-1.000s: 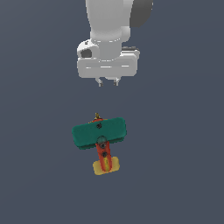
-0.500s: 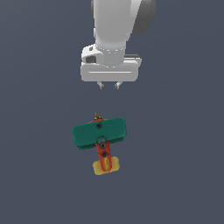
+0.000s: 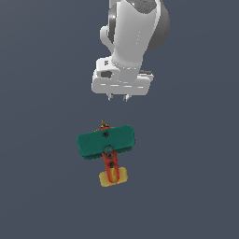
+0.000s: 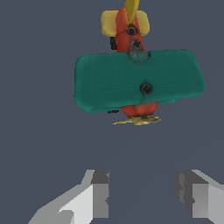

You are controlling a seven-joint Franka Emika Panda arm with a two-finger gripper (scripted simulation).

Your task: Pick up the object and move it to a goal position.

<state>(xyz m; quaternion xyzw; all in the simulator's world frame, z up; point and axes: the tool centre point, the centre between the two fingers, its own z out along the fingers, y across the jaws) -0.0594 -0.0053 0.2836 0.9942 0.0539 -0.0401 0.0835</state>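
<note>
The toy biplane (image 3: pixel 106 142) lies on the dark grey floor, with wide teal-green wings, a red-orange fuselage and a yellow tail (image 3: pixel 113 177) toward the bottom of the exterior view. My gripper (image 3: pixel 118 97) hangs above and behind the plane's nose, apart from it. In the wrist view the biplane (image 4: pixel 138 83) lies ahead of my gripper (image 4: pixel 142 194), whose two grey fingers (image 4: pixel 100 192) stand wide apart with nothing between them. The gripper is open and empty.
The flat dark grey floor (image 3: pixel 42 196) surrounds the plane. The white arm (image 3: pixel 135 32) rises from the gripper toward the top of the exterior view.
The arm has shifted toward the exterior view's right and come slightly lower toward the plane. The biplane has not moved.
</note>
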